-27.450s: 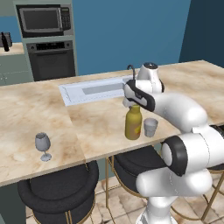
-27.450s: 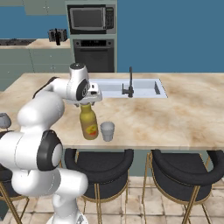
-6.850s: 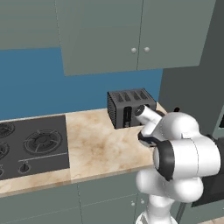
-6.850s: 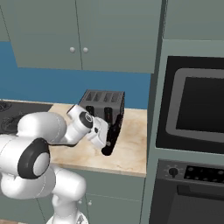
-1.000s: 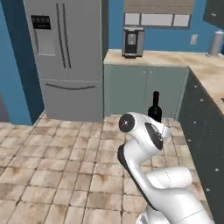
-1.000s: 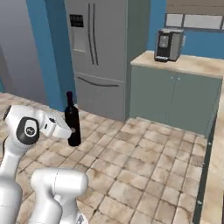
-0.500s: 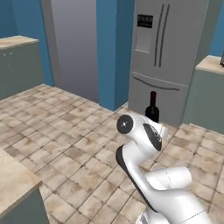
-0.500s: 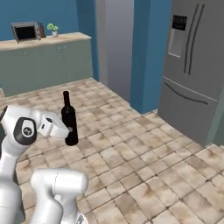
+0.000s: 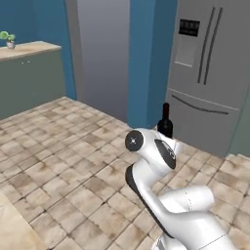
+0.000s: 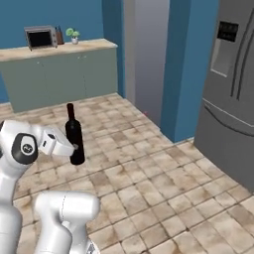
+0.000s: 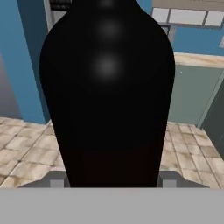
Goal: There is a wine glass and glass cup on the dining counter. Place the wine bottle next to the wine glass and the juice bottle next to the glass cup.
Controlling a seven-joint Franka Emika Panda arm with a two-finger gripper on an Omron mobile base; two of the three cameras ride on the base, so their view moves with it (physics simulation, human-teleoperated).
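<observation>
The pincer (image 10: 74,147) is clamped on the body of the one wine bottle (image 10: 74,134), which stands upright in the grip, clear of the tiled floor (image 10: 163,193), probably so it travels steadily and can be set down on its base. There is a single bottle here, carried close to the robot's own body. To the right stands one fridge (image 10: 233,94); at the far left, one counter (image 10: 57,52) bears a microwave (image 10: 40,37) and a small plant (image 10: 73,34).
</observation>
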